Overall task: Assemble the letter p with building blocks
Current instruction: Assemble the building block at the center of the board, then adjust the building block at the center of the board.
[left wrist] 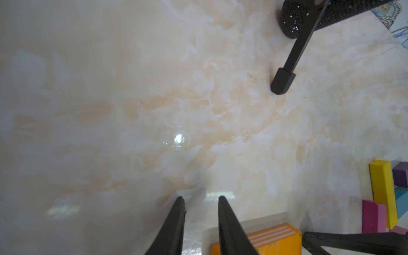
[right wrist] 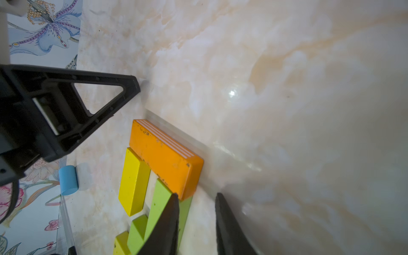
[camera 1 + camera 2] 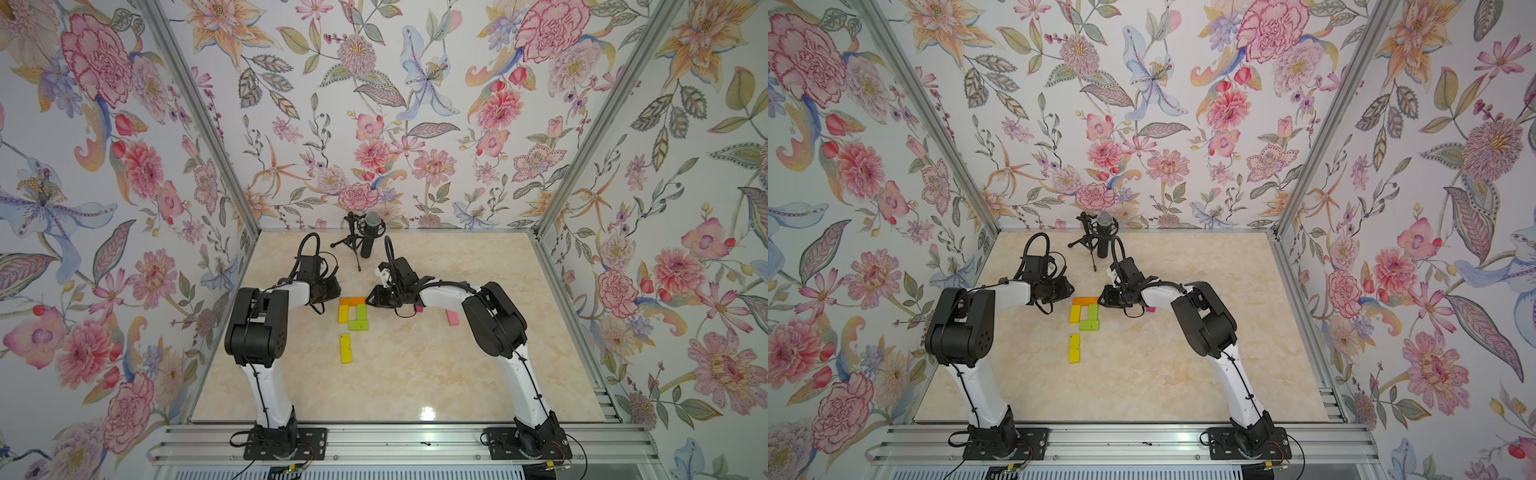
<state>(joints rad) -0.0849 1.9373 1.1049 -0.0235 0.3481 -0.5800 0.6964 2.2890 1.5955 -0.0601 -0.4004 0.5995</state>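
In both top views the building blocks lie mid-table: an orange block (image 3: 352,301) (image 3: 1086,300) across the top, a short yellow one (image 3: 343,313) and a lime green one (image 3: 361,311) below its ends, and a second green one (image 3: 358,325) closing the loop. A long yellow block (image 3: 345,348) lies apart below them. My left gripper (image 1: 201,197) stands open and empty by the left end of the orange block (image 1: 271,240). By its right end my right gripper (image 2: 196,194) is open and empty, one finger over the green block (image 2: 160,203).
A black microphone on its tripod (image 3: 368,239) stands at the back, one leg (image 1: 284,79) reaching toward the left gripper. A pink block (image 3: 453,318) and a magenta one (image 3: 419,308) lie partly beneath the right forearm. A blue cylinder (image 2: 68,180) sits near the left wall.
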